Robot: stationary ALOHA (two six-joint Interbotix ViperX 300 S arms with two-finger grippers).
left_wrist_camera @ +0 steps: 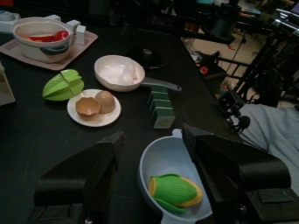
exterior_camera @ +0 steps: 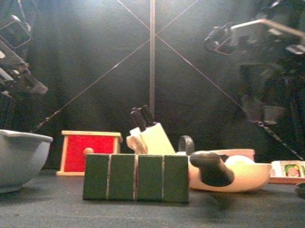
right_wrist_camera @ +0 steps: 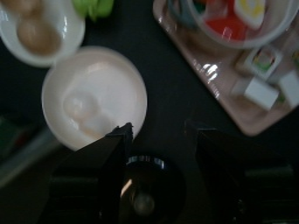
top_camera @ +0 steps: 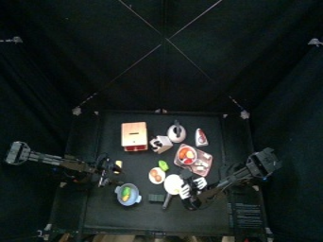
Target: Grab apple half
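The apple half (left_wrist_camera: 65, 85) lies among the red food in the bowl on the pink tray, near a white plate with two brown eggs (left_wrist_camera: 91, 107). It shows small in the top view (top_camera: 161, 166) and at the top right of the right wrist view (right_wrist_camera: 96, 6). It is hidden in the front view. My left gripper (left_wrist_camera: 158, 153) is open and empty, hanging over a grey bowl (left_wrist_camera: 176, 171), well short of the apple half. My right gripper (right_wrist_camera: 170, 140) is open and empty, over a white pan (right_wrist_camera: 93, 96) next to the egg plate.
The grey bowl holds a green-yellow fruit (left_wrist_camera: 176, 190). A row of green blocks (left_wrist_camera: 162, 107) lies by the pan's handle. A pink tray (left_wrist_camera: 24, 54) carries a bowl of red food. A red box (top_camera: 132, 134) and a silver kettle (top_camera: 177, 129) stand at the back.
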